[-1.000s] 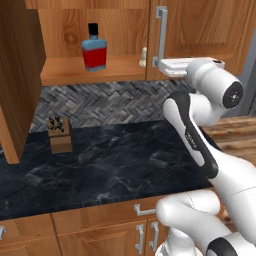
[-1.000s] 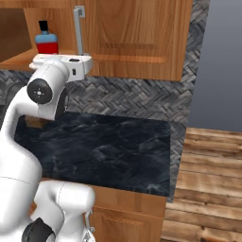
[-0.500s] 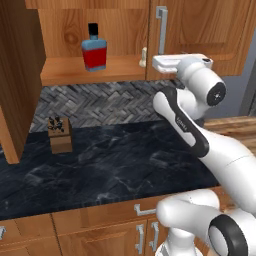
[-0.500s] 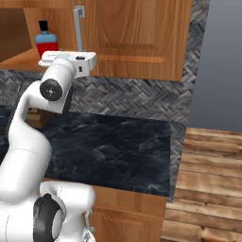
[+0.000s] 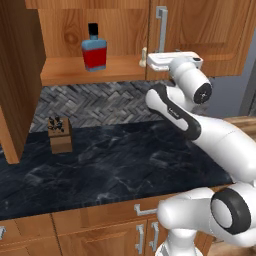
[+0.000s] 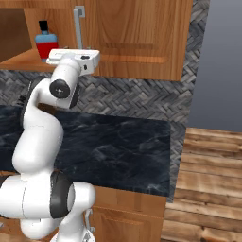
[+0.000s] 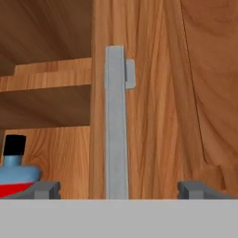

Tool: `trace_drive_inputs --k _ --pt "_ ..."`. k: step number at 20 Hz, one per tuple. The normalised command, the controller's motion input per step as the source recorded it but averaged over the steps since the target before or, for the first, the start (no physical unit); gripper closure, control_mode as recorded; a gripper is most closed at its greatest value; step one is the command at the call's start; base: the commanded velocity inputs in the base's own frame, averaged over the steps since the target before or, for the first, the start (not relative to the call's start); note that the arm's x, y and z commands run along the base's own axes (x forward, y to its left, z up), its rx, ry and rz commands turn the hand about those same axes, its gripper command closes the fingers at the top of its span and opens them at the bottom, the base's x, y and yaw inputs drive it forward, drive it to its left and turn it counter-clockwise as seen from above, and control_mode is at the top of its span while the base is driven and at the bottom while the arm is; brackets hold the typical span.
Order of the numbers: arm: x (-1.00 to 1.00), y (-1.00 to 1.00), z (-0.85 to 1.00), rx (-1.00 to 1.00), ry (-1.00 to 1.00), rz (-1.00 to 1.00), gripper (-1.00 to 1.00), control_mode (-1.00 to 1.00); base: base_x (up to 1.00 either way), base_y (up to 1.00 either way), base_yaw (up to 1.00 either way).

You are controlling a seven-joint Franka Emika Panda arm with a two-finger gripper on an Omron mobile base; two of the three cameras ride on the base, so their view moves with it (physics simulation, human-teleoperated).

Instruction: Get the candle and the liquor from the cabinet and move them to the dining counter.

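Open cabinet (image 5: pixel 95 72) shelf, 1 liquor (image 5: pixel 94 49) bottle upright at left, 1 candle (image 5: pixel 143 58) at right edge, black counter (image 5: pixel 115 165) below, 1 knife block (image 5: pixel 59 135) far left

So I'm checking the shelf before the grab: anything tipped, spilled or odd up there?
Nothing stands out. The liquor stands upright on the cabinet shelf, capped, no spill. The candle sits upright at the shelf's right end, beside the open pincer.

No readable text, label, brand or number is to be seen on any surface.
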Motion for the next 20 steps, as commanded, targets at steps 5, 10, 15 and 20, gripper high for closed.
trace_drive_inputs --k 5,10,15,20 --pt "0.42 0.0 0.0 0.0 -0.03 0.0 -1.0 -1.0 0.0 0.0 0.0" --pt "0.39 0.0 0.0 0.0 0.0 0.0 -1.0 -1.0 0.0 0.0 0.0" --pt "0.36 0.0 0.0 0.0 0.0 0.0 -1.0 -1.0 0.0 0.0 0.0" --pt "0.17 0.0 0.0 0.0 0.0 0.0 1.0 -1.0 0.0 0.0 0.0"
